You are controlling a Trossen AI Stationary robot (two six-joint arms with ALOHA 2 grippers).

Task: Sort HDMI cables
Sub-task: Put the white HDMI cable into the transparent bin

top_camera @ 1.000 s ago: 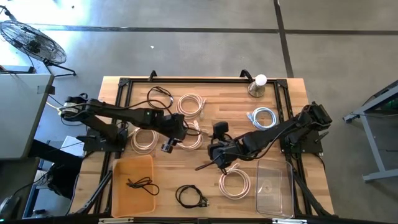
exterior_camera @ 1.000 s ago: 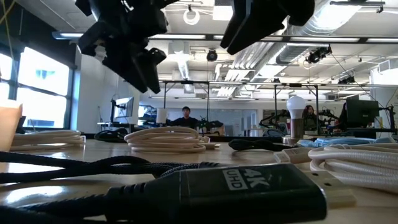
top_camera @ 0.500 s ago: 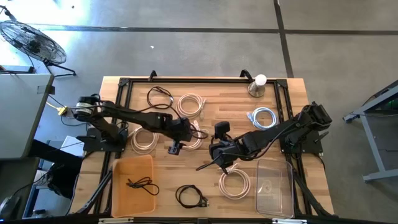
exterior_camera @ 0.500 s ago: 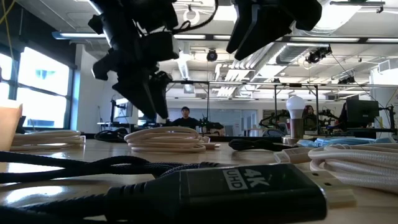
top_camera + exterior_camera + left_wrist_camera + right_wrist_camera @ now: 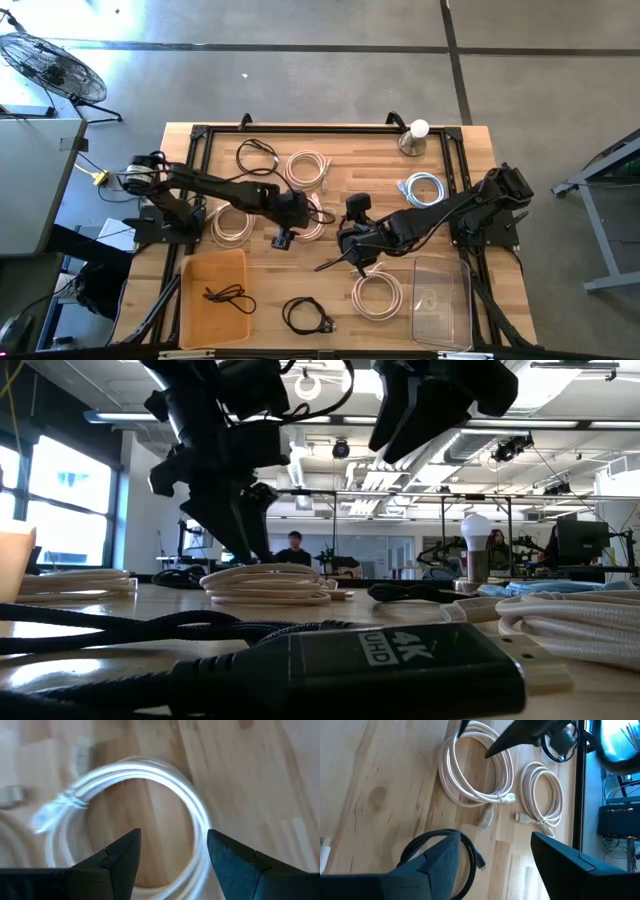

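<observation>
Left end effector (image 5: 281, 238) — fingers spread, holding nothing — hangs over a white cable coil (image 5: 145, 820) mid-surface, seemingly just above it. Right end effector (image 5: 352, 258), also spread, hovers nearby, above a black cable (image 5: 440, 855).

You have four white coils (image 5: 305, 167) and one bluish coil (image 5: 424, 189) on the counter (image 5: 350, 140), three black cables (image 5: 256, 155), two bins (image 5: 213, 297) and one bulb (image 5: 417, 129).

Bright even daylight; left wrist view blurred.
</observation>
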